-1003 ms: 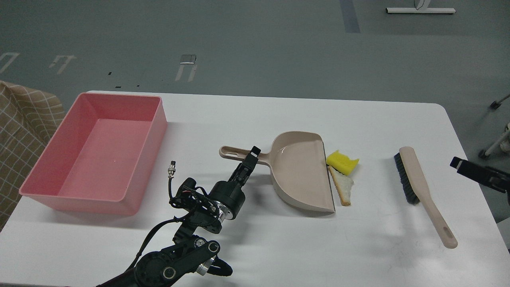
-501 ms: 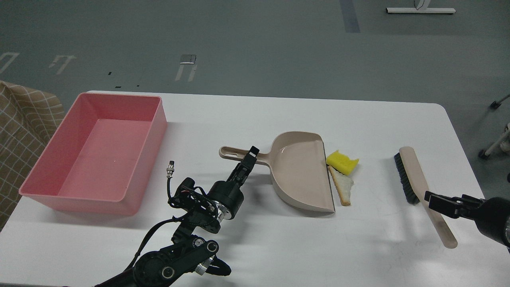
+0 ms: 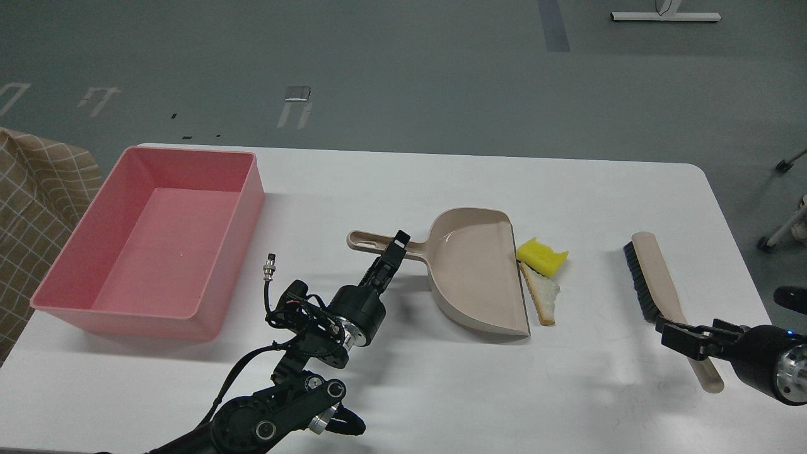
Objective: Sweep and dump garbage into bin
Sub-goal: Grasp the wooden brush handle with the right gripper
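The yellow spongy chunk (image 3: 541, 256) and the triangular bread slice (image 3: 545, 295) lie on the white table (image 3: 441, 384), right against the open lip of the beige dustpan (image 3: 476, 271). The pink bin (image 3: 126, 325) stands at the left and holds nothing. My left gripper (image 3: 396, 247) sits over the dustpan's handle (image 3: 365, 241); its dark fingers blend together. A beige hand brush (image 3: 652, 277) with dark bristles lies on the right. My right gripper (image 3: 673, 334) is over the lower part of the brush's handle; its finger spacing is unclear.
A checkered tan cloth (image 3: 31, 208) is beside the table's left edge. The table's right edge runs close to the brush. Grey floor lies beyond the far edge, with a wheeled stand (image 3: 788, 227) at the right.
My right arm has come in from the right edge, moving down and left until its gripper reached the brush handle. The left arm, dustpan and garbage have barely moved.
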Controlling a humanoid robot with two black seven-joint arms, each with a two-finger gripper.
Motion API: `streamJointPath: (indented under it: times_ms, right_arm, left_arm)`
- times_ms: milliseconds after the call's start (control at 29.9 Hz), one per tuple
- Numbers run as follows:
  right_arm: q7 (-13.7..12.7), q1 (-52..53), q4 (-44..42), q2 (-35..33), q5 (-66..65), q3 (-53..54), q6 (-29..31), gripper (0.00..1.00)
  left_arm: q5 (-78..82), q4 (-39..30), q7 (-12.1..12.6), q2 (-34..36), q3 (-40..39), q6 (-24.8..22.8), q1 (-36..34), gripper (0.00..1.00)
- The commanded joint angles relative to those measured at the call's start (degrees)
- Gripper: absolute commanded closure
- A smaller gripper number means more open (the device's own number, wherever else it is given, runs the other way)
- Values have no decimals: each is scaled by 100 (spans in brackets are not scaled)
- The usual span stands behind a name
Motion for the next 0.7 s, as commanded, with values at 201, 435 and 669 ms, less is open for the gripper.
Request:
streamJointPath:
  times_ms: [201, 435, 669]
  right_arm:
    - [0, 0, -9, 134, -1, 43, 0, 4]
    - [-9, 9, -9, 187, -9, 78, 0, 4]
    - [0, 9, 0, 187, -1, 78, 0, 4]
  left_arm:
    - [2, 1, -9, 6, 9, 0, 3, 77]
    - [11, 1, -9, 6, 9, 0, 29, 79]
    - [11, 1, -9, 6, 9, 0, 29, 79]
